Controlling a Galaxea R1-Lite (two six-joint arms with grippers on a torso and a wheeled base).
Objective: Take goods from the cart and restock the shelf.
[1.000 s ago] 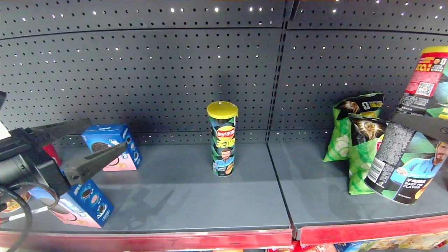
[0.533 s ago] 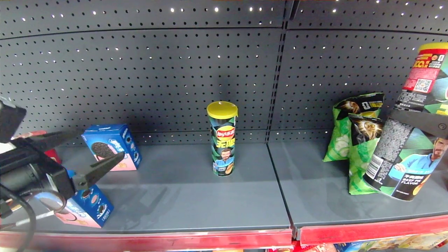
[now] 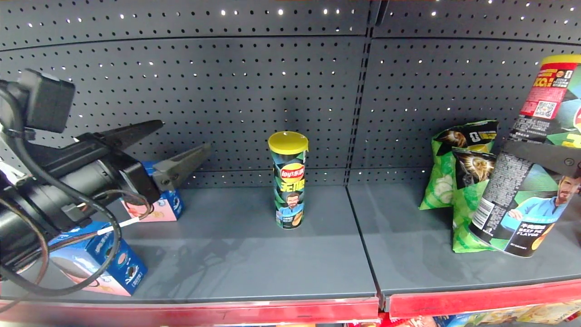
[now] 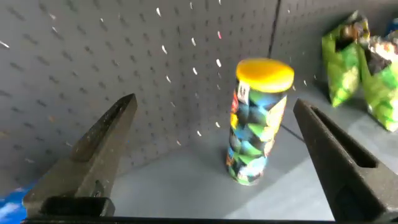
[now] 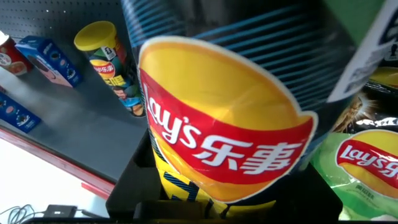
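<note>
- The right fingers [image 3: 544, 159] are clenched on the tilted held can [image 3: 522, 190], low over the right end of the shelf [image 3: 236, 259]. Released aslant, it could topple or shove the chip bags [image 3: 458, 177] just to its left.
- The left fingers [image 3: 181, 161], spread and empty, point toward the standing can [image 3: 288, 181] mid-shelf. A sweep right could knock it over.
- Since a second ago the left arm has lifted above the cookie boxes [image 3: 102, 268], and the held can has barely moved.

Matt perforated metal shelf [image 3: 236, 254], glossy bags [image 3: 458, 181]
</note>
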